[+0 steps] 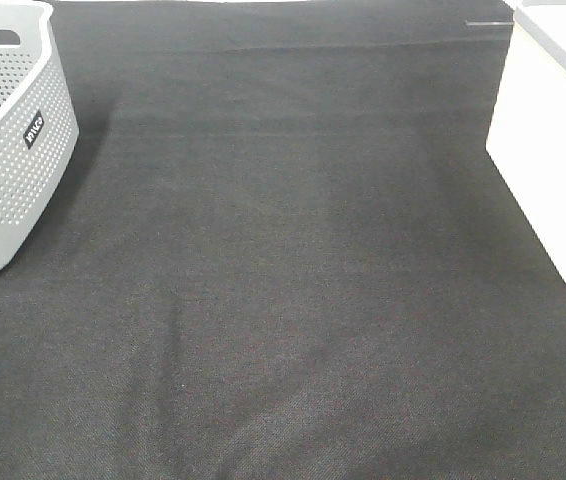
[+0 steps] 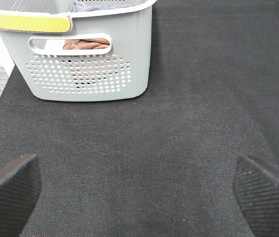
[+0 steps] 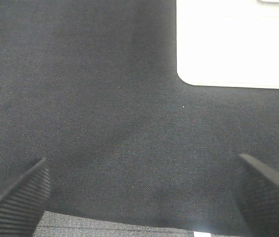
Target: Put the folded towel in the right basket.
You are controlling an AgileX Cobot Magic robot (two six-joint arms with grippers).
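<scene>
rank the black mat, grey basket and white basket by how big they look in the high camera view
1. black mat, fills most of the frame.
2. and 3. grey basket and white basket: similar, both cut off by the frame edges, so I won't rank them.

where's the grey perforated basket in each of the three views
Exterior high: grey basket at the left edge, upper corner, cut off by the frame.
Left wrist: it fills the upper left, with brown cloth visible through its handle slot.
Right wrist: not in it; only the white basket shows.
Shared landmark: the black mat, in all three.
</scene>
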